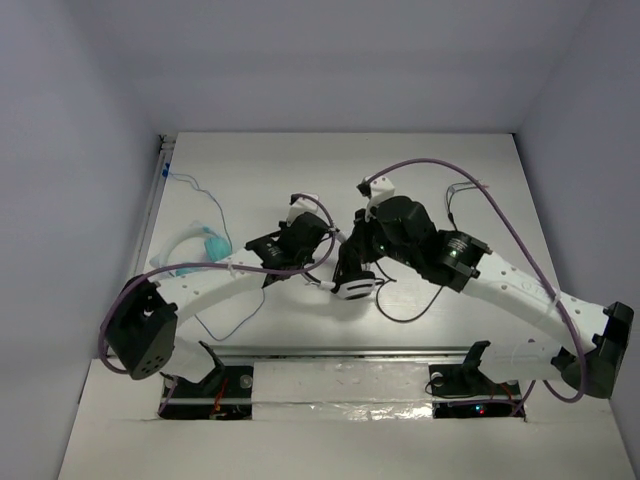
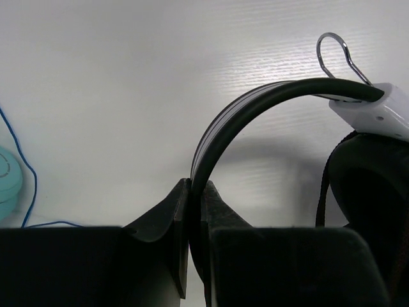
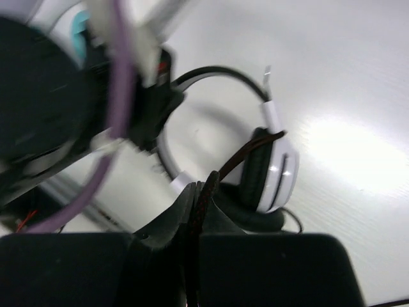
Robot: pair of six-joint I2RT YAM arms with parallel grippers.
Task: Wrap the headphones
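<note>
The headphones (image 1: 356, 287) stand in the middle of the table between both arms. My left gripper (image 1: 322, 250) is shut on the headband (image 2: 255, 105), which arcs up out of the jaws to a white slider (image 2: 377, 109) above a black earcup (image 2: 374, 192). My right gripper (image 1: 350, 262) is shut on the thin black braided cable (image 3: 246, 153), which runs taut from the jaws to the white-and-black earcup (image 3: 278, 169). More cable (image 1: 410, 318) lies in a loose loop on the table under the right arm.
A small teal object (image 1: 213, 243) with a thin blue cord (image 1: 205, 195) lies at the left, also at the left edge of the left wrist view (image 2: 7, 182). Purple robot cables (image 1: 500, 215) arc over the arms. A metal rail (image 1: 350, 352) runs along the near edge.
</note>
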